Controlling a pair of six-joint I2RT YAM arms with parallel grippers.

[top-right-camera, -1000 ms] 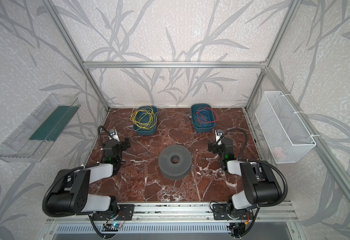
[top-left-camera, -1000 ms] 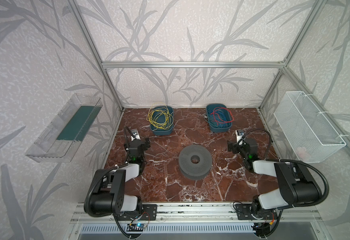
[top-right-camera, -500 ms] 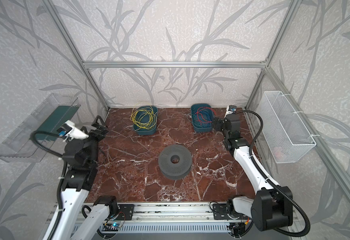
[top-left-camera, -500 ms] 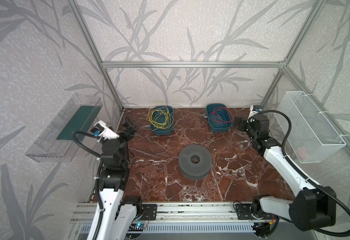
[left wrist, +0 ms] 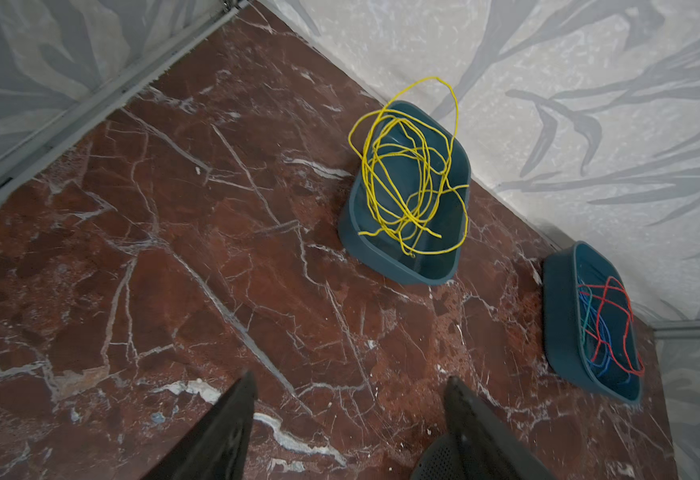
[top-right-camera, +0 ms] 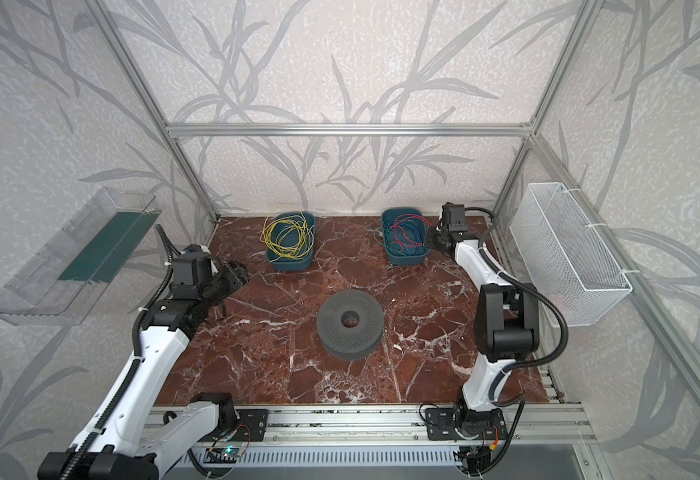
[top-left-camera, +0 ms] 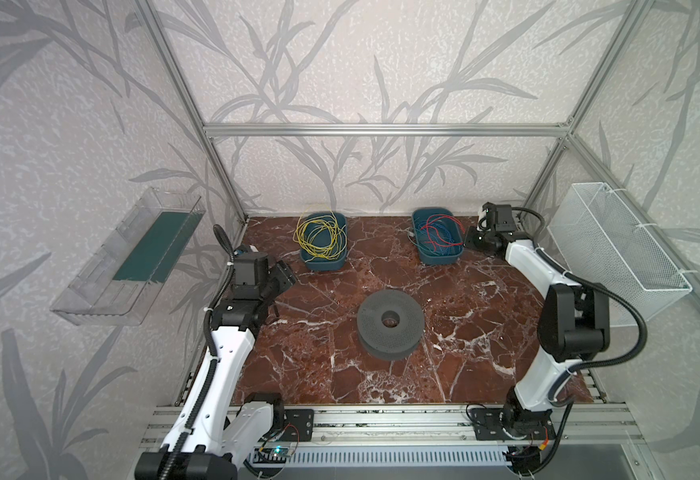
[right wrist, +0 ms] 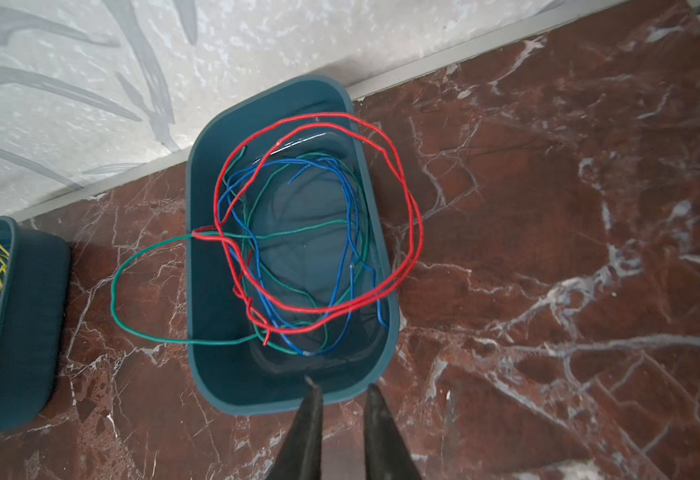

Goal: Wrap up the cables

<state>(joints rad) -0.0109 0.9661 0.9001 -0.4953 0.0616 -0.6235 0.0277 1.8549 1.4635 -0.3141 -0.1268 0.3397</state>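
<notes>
Left gripper (left wrist: 350, 377), wide open and empty, over the marble table (left wrist: 173, 249); right gripper (right wrist: 340, 384), narrowly parted and empty, beside a teal bin (right wrist: 256, 399) of coloured wires (right wrist: 420, 237); the yellow cables (left wrist: 408, 218) lie looped in the neighbouring teal bin (left wrist: 381, 259).

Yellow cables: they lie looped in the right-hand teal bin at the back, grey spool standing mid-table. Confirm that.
Not right: the yellow cables lie looped in the left-hand teal bin at the back, as both top views show. The right-hand bin holds red, blue and green wires. The grey spool is mid-table, as stated.
</notes>
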